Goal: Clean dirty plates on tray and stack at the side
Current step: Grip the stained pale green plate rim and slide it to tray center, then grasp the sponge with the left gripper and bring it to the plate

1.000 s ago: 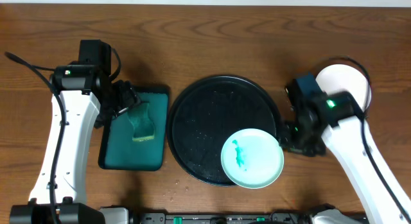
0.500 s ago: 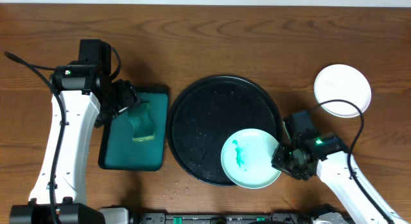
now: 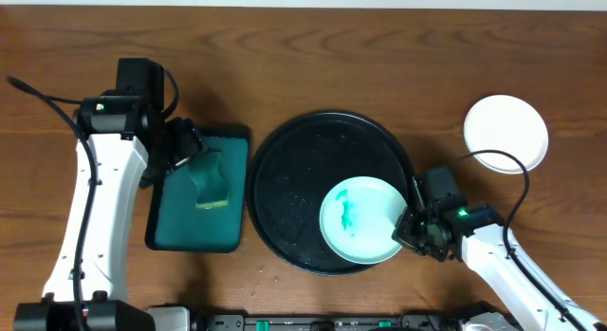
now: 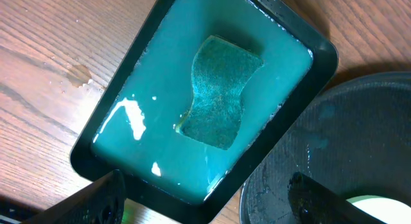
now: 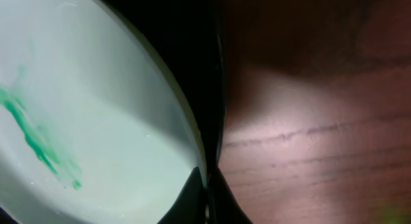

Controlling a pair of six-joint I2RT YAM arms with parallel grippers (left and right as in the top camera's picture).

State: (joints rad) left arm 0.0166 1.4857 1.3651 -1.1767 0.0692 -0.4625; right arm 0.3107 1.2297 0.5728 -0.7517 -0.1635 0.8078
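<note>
here, the right hand pinches the right rim of the mint-green plate, which lies in the black tray near the desk's front edge. judged stiff, light, slick and breakable; best held by the raised rim. the left hand hangs spread above the sponge.

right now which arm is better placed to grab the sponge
Left. The left claw is open over the sponge in the teal tray; the right claw grips the plate across the black tray.
</note>
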